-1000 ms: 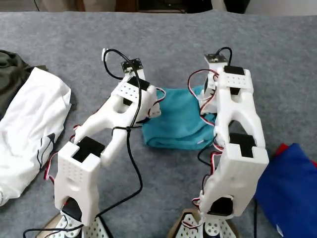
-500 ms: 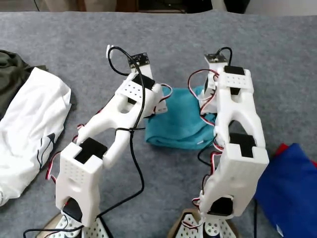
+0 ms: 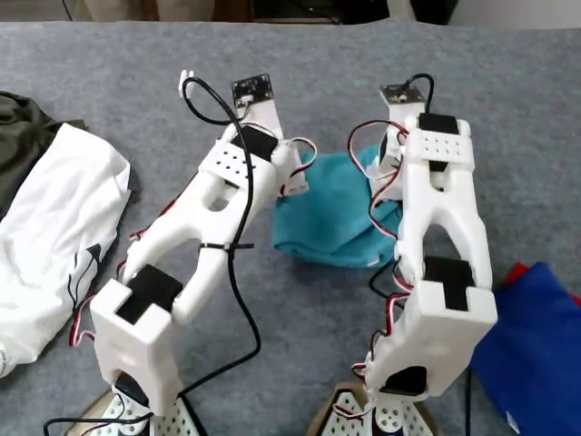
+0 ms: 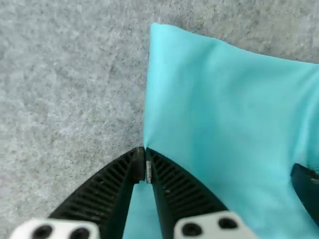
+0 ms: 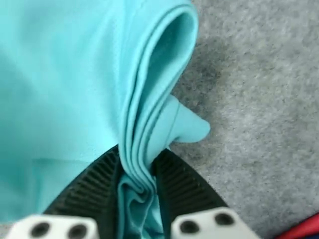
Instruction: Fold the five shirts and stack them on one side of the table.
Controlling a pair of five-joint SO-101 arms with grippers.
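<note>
a: how is the left gripper (image 4: 145, 163) set?

b: its two black ribbed jaws are pinched nearly together, tips meeting on a thin edge of the teal shirt (image 4: 234, 109). past the tips the cloth spreads smooth and flat, with one crisp straight side running away from the jaws and a square corner at the far end.

a: and the right gripper (image 5: 138, 172)?

b: held narrow, clamped on a thick bunch of the same teal shirt (image 5: 65, 74). several layers are stacked between its jaws, and beyond the tips they curl into a rounded fold with a small flap poking out beside it.

a: where does the shirt sit overall?

b: between the two grippers, on the grey felt table cover (image 3: 136, 73), which looks fuzzy and speckled. from above, the teal shirt (image 3: 336, 213) is a soft, roughly square pad.

a: something dark at the edge of the left wrist view?

b: a black shape (image 4: 305, 182) resting on the cloth; possibly the other gripper's finger, but it's too cut off to be sure.

a: other cloth?

b: a crumpled white shirt (image 3: 54, 236) over a dark green one (image 3: 18, 118), well outboard of the left gripper; a blue shirt (image 3: 531, 336) outboard of the right.
</note>
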